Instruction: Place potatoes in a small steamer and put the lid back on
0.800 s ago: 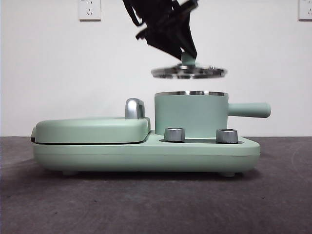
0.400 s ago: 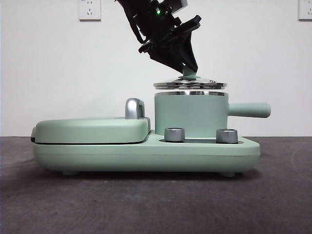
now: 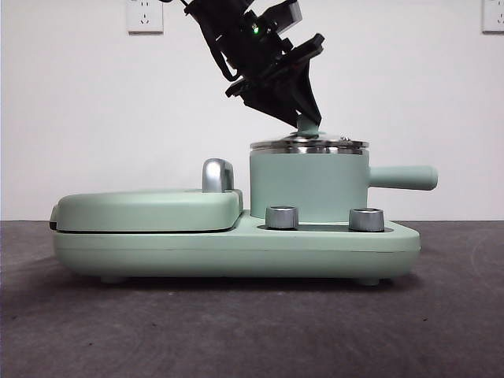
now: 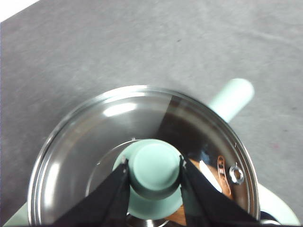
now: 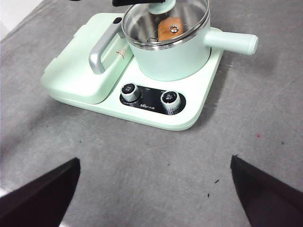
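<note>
From your right wrist camera you look down on the mint-green cooker base (image 5: 156, 116) on the grey table (image 5: 142, 184), with the steamer (image 5: 175, 54) standing on it above two knobs (image 5: 130, 91), its handle (image 5: 232, 41) pointing away from the griddle cover (image 5: 80, 75). The glass lid (image 5: 165, 21) sits on the steamer's rim with the potato (image 5: 169, 27) visible through it, and the left gripper (image 5: 142, 2) shows only as a dark edge at the lid's knob (image 5: 160, 6). Your right gripper (image 5: 154, 198) hangs well back from the cooker, its two black jaws spread wide apart and holding nothing.
</note>
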Robot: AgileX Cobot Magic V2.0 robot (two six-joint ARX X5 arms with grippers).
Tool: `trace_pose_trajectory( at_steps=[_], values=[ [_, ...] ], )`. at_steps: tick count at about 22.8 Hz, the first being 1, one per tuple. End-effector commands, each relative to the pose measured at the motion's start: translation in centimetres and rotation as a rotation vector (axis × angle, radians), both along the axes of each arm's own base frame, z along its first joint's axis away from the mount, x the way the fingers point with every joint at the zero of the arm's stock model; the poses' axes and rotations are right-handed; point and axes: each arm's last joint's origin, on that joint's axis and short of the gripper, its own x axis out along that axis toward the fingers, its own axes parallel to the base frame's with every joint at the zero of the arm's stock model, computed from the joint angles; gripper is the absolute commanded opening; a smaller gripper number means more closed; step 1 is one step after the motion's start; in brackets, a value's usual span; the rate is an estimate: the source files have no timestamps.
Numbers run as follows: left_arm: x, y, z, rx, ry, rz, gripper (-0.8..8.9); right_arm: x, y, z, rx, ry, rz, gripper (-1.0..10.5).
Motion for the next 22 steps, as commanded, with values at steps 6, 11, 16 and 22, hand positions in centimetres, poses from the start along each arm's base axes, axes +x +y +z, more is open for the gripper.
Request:
trace_pose_trajectory(
  at_steps=[6,11,16,22],
  values=[
    [0.5,-0.7,-0.3,0.008,-0.024,-0.002,0.14,0.0,0.0,0.2,0.025,0.0,-0.008,5.1],
    [0.7,-0.8,-1.2,0.017,0.012,0.009,1.52,0.0,0.0,0.2,0.025,0.001,-0.008,5.1],
    [0.7,-0.9,-1.2,0.001,0.018,0.02,4.3,0.0,0.0,0.2,0.025,0.0,-0.008,5.1],
    [-1.1,0.4,2.3,-0.032,0.036,0.049,5.03,0.0,0.0,0.2,0.025,0.0,-0.008,5.1]
  ],
)
